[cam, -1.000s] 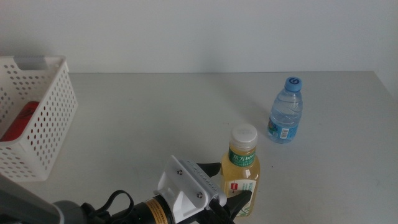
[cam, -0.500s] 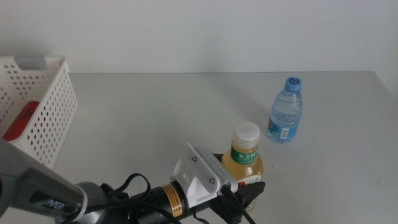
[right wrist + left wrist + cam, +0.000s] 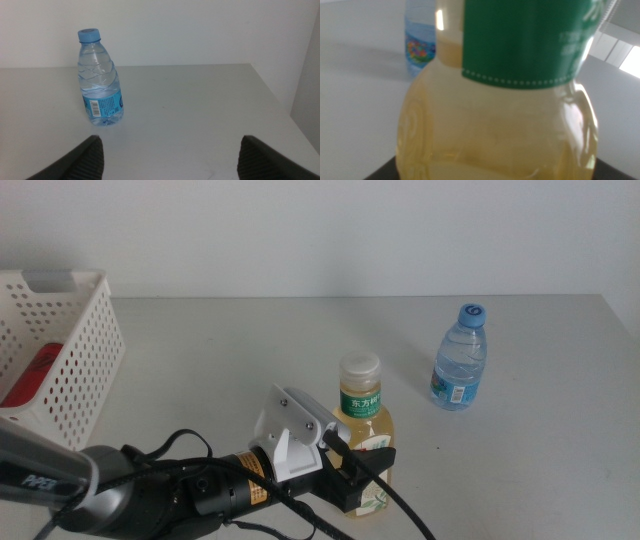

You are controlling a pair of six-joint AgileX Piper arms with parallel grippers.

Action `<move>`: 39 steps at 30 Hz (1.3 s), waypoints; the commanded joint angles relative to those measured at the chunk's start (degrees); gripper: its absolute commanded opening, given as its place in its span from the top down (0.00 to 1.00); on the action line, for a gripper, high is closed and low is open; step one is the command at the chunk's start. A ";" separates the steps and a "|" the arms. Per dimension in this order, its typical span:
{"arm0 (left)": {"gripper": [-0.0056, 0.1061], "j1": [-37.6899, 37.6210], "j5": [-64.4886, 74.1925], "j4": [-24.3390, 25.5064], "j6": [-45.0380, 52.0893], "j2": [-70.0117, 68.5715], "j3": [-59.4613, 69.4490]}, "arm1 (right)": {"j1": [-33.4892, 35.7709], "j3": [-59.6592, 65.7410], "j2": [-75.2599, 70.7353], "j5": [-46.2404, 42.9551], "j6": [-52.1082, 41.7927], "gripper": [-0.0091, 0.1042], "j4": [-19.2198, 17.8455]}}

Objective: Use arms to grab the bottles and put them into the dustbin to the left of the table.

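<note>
My left gripper (image 3: 366,472) is shut on the lower body of the yellow tea bottle (image 3: 362,432) and holds it upright at the table's front middle. The bottle has a green label and a white cap, and it fills the left wrist view (image 3: 495,125). The small clear blue-capped water bottle (image 3: 460,358) stands upright at the right rear; it also shows in the left wrist view (image 3: 420,42) and the right wrist view (image 3: 100,80). My right gripper (image 3: 170,155) is open and empty, some way short of the water bottle, and is out of the middle view. The red can (image 3: 35,370) lies inside the white dustbin (image 3: 90,360).
The perforated dustbin stands at the table's (image 3: 230,350) left edge. The left arm's white bracket (image 3: 290,430) and black cables (image 3: 180,455) trail along the front. A white wall runs behind the table.
My left gripper has closed in on the tea bottle and carried it leftward and a little away from the front edge. The water bottle and the dustbin have not moved.
</note>
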 commanded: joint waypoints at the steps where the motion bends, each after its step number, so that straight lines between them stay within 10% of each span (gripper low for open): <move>1: 0.82 1.09 1.18 -1.24 -3.68 -5.94 -1.20 | 0.13 -0.58 -1.17 -4.52 -0.69 0.09 -0.43; 18: 0.86 1.16 67.28 1.33 -2.42 -22.93 -27.25 | 0.13 -0.58 -1.17 -4.52 -0.69 0.09 -0.43; 28: 0.96 15.88 91.46 -35.25 42.09 -22.86 -44.64 | 0.13 -0.58 -1.17 -4.52 -0.69 0.09 -0.43; 39: 0.96 39.88 118.24 -37.35 44.70 -13.40 -65.63 | 0.13 -0.58 -1.17 -4.52 -0.69 0.09 -0.43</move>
